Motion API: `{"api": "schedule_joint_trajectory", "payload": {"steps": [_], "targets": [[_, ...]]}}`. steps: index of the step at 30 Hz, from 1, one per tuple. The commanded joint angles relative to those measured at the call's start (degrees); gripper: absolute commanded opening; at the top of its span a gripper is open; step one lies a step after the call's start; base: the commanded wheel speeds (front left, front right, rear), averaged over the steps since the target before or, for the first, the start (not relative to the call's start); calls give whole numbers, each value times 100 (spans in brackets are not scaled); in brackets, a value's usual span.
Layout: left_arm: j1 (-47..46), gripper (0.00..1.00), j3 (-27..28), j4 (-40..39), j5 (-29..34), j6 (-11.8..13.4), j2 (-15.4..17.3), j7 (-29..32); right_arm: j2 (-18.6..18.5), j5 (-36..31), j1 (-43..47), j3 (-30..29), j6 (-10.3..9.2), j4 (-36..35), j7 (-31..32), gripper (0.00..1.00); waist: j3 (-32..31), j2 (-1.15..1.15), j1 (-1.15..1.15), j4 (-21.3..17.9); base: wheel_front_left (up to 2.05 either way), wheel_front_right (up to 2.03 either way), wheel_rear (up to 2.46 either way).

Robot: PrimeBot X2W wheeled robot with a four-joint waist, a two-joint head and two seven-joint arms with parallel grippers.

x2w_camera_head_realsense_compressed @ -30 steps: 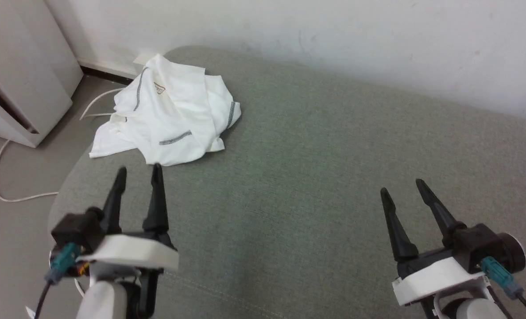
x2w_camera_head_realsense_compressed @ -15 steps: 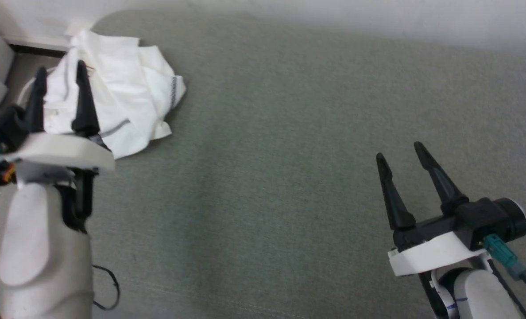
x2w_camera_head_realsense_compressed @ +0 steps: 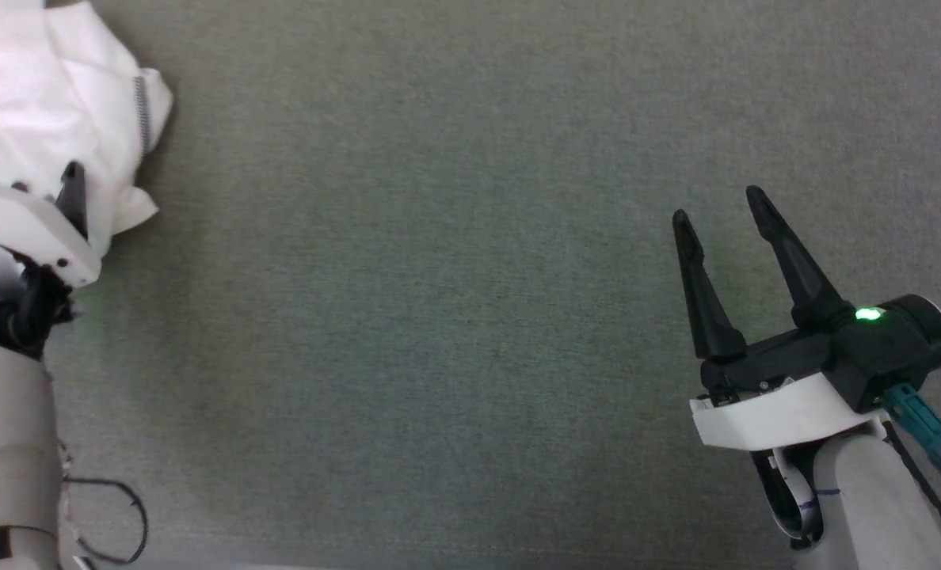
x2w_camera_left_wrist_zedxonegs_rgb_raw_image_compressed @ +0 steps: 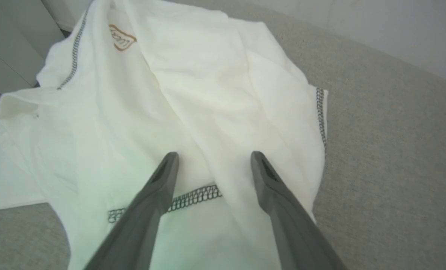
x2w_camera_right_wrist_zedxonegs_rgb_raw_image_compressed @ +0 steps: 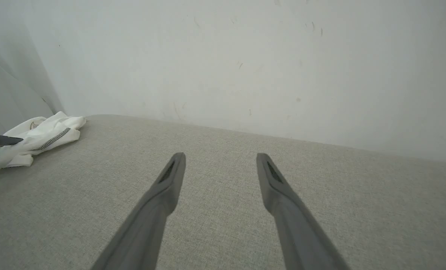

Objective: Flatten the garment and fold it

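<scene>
Garment (x2w_camera_left_wrist_zedxonegs_rgb_raw_image_compressed: 193, 75) lies crumpled; we judge it light, limp, prone to bunching. We advise pinching its stitched hem (x2w_camera_left_wrist_zedxonegs_rgb_raw_image_compressed: 196, 194). Left gripper (x2w_camera_left_wrist_zedxonegs_rgb_raw_image_compressed: 214, 155) and right gripper (x2w_camera_head_realsense_compressed: 717, 203) stand wide, empty.

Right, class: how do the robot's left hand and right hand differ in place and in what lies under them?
The left hand is over the garment, straddling a stitched seam; the right hand is over bare grey surface, well apart from the garment. In the head view the left hand is at the left edge, the right hand at the lower right. Both are open and hold nothing.
</scene>
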Motion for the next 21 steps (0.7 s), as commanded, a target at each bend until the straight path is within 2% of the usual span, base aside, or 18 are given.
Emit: {"api": "schedule_joint_trajectory", "payload": {"steps": [1, 8, 9, 10, 11, 13, 16, 18, 21], "targets": [[-170, 100, 35, 239, -55, 20, 123, 163, 6, 50, -114, 9, -10, -44, -65, 100, 557, 0, -1, -486, 0, 0, 0], [-507, 100, -209, 1258, -14, 103, 449, 1391, 7, 97, -235, 19, -11, -69, -149, 100, 839, 0, -1, -555, 0, 0, 0], [-562, 49, -274, 1374, 4, 92, 470, 1613, 7, 103, -249, 20, -11, -69, -161, 100, 863, 0, -1, -547, 0, 0, 0], [-628, 15, -321, 1447, 15, 85, 497, 1753, 7, 106, -265, 35, -11, -65, -173, 100, 886, 0, -1, -538, 0, 0, 0], [-694, 0, -354, 1517, 13, 82, 517, 1882, 7, 113, -284, 53, -11, -59, -185, 100, 901, 0, -1, -528, 0, 0, 0], [-813, 0, -401, 1636, -15, 62, 535, 2101, 8, 112, -319, 81, -12, -44, -209, 100, 901, 0, -1, -497, 0, 0, 0], [-941, 0, -465, 1696, -6, 58, 626, 2111, 8, 126, -365, 132, -12, -3, -245, 100, 821, 0, -1, -461, 0, 0, 0], [-1000, 0, -488, 1678, 5, 77, 688, 1970, 8, 157, -364, 155, -12, 27, -266, 100, 699, 0, -1, -428, 0, 0, 0], [-965, 0, -535, 1384, 133, 183, 756, 1325, 8, 191, -298, 163, -12, 118, -266, 100, 349, 0, -1, -367, 0, 0, 0]]}}
